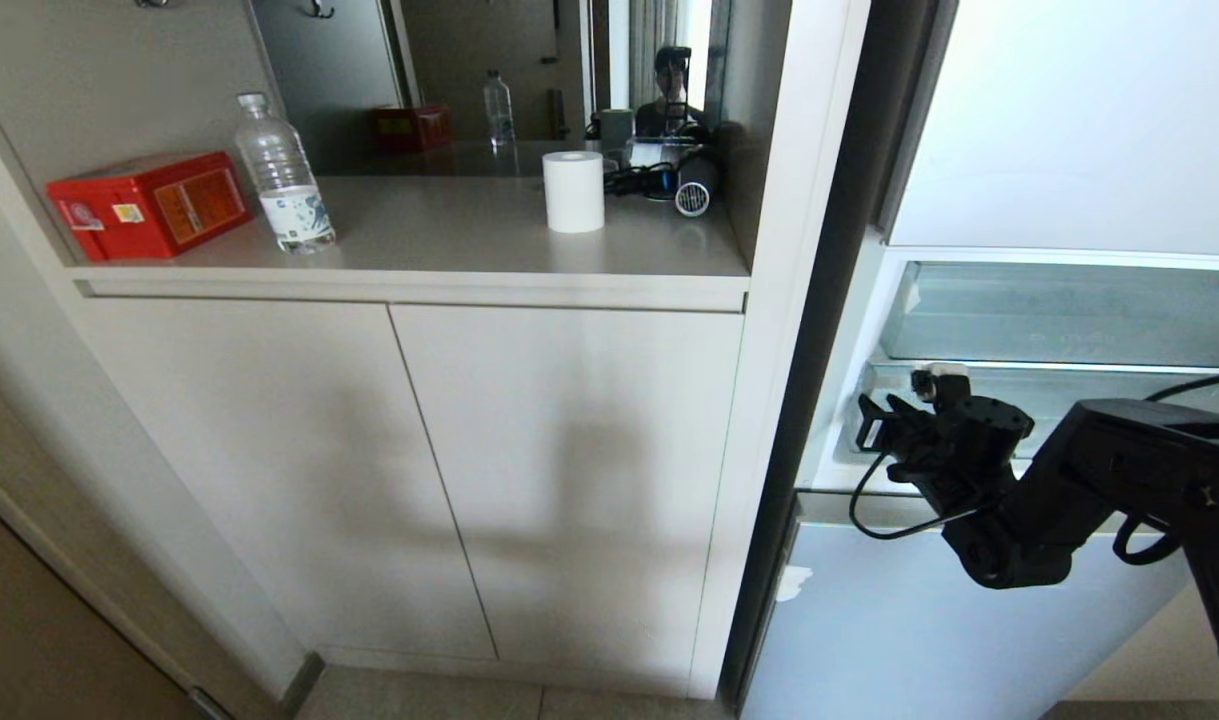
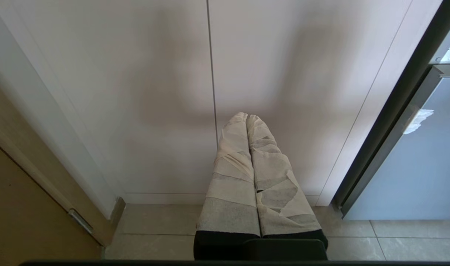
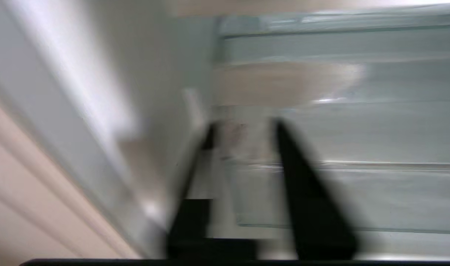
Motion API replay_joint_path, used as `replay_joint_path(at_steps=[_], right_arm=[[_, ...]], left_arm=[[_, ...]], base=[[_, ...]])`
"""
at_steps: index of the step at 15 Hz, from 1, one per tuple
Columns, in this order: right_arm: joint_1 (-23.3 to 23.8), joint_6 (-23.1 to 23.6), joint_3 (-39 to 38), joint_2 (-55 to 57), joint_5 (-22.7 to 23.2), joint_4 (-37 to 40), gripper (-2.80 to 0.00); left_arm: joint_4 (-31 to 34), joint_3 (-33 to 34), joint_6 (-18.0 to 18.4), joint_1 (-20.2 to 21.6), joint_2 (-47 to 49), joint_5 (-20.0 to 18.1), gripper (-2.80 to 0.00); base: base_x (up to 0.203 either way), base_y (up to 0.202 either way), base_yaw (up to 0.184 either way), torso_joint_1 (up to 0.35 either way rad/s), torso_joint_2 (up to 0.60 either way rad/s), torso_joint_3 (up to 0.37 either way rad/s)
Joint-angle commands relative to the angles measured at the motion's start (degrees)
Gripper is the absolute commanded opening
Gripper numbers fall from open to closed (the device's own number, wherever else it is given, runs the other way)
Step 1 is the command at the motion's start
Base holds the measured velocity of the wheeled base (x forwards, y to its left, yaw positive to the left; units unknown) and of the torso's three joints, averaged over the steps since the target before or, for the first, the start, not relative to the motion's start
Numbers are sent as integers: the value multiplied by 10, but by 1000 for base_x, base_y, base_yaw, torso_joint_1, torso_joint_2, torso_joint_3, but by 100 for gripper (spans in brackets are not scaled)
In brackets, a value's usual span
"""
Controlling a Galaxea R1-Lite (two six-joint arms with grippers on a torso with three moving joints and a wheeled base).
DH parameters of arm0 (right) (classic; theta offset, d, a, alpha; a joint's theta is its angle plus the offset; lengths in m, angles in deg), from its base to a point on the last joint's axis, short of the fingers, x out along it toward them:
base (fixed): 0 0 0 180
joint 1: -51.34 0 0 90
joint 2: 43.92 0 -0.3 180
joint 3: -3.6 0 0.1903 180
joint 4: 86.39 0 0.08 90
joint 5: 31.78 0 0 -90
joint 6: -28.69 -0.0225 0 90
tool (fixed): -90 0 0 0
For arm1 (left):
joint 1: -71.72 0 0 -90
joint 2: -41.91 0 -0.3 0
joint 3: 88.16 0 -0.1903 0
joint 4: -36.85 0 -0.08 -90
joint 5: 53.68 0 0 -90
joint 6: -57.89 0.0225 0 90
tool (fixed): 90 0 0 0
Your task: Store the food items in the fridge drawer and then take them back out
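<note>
The right pincer (image 1: pixel 894 420) reaches into the open fridge at the clear fridge drawer (image 1: pixel 1059 400); can't tell its spread through blur. Left pincer (image 2: pixel 247 122), pressed together, faces cabinet doors (image 1: pixel 419 470). Bottle (image 1: pixel 284 180) and red box (image 1: pixel 149 203) sit on the bench (image 1: pixel 449 240).

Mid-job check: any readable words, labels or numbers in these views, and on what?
None can be read.
Red box: yellow and white label patches, print too small.
Water bottle: blue-white label, print too small.
Fridge drawer: torn white sticker scrap, no legible text.
Wrist views: no text.
</note>
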Motion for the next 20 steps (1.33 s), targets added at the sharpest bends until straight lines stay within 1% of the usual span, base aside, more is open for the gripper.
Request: replay_joint_path(at_steps=[1, 5, 7, 10, 14, 16, 18, 20], right_arm=[[-7, -1, 0, 0, -1, -6, -280], [-9, -1, -1, -1, -1, -6, -280], [-9, 0, -6, -2, -16, -9, -280], [-9, 0, -41, -23, -17, -9, -280], [-9, -4, -129, -70, -17, -37, -280], [-9, -5, -190, -93, -16, -52, -280], [-9, -7, -261, -134, -15, -55, -280], [-8, -11, -315, -167, -15, -56, -280]], left_arm=[[0, 0, 0, 0, 1, 0, -280], [0, 0, 0, 0, 1, 0, -280], [0, 0, 0, 0, 1, 0, -280], [0, 0, 0, 0, 1, 0, -280], [0, 0, 0, 0, 1, 0, -280], [0, -1, 0, 0, 1, 0, -280], [0, -1, 0, 0, 1, 0, -280], [0, 0, 0, 0, 1, 0, -280]], base=[[0, 0, 0, 0, 0, 0], [0, 0, 0, 0, 0, 0], [0, 0, 0, 0, 0, 0], [0, 0, 0, 0, 0, 0], [0, 0, 0, 0, 0, 0], [0, 0, 0, 0, 0, 0], [0, 0, 0, 0, 0, 0], [0, 0, 0, 0, 0, 0]])
